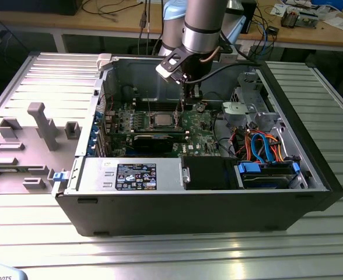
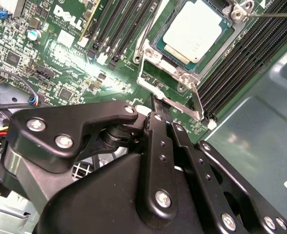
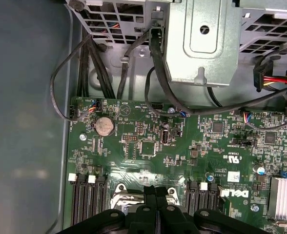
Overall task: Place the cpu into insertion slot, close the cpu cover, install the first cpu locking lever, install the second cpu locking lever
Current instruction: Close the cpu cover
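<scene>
The cpu [image 2: 192,29] lies flat in the insertion slot [image 2: 159,50], silver top up; it also shows in the exterior view as the cpu [image 1: 161,121] in the middle of the motherboard. The cpu cover [image 2: 169,96] stands tilted up from the slot's edge, with green board showing through its window. My gripper [image 2: 159,105] is shut, its tips touching the cover's free edge. From the exterior view the gripper [image 1: 186,105] hangs just to the right of the slot. The first wrist view puts the gripper [image 3: 155,191] over the silver frame. A thin locking lever [image 2: 273,14] sticks out beyond the slot.
Long memory slots [image 2: 241,63] flank the socket on both sides. A black expansion card [image 1: 154,140] lies in front of it, a drive cage [image 1: 247,105] and orange and blue cables [image 1: 259,146] to the exterior view's right. Black cables [image 3: 153,73] cross above the board.
</scene>
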Robot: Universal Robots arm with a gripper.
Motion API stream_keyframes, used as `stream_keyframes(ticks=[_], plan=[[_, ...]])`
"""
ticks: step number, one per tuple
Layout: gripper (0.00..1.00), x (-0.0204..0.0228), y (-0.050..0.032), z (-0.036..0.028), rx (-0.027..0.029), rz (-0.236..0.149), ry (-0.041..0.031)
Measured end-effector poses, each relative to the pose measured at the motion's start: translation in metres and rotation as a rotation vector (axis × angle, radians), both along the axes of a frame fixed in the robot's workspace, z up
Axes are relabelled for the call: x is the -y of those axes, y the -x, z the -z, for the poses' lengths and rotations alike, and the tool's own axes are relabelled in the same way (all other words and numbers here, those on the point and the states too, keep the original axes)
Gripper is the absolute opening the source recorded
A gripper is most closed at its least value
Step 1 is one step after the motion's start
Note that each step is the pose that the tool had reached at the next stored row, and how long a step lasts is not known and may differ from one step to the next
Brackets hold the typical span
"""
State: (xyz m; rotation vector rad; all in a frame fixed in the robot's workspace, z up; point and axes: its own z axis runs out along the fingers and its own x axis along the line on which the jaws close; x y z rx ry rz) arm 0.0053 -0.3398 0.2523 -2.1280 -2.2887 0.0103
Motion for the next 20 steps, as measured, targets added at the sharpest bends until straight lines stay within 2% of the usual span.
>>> stream_keyframes(ticks=[6,17,20], plan=[[0.11,0.0000,0.0034,0.0000,0.0000,0.000,0.0000],[0.11,0.0000,0.0040,0.0000,0.0000,0.000,0.0000],[0.11,0.0000,0.0077,0.0000,0.0000,0.000,0.0000]])
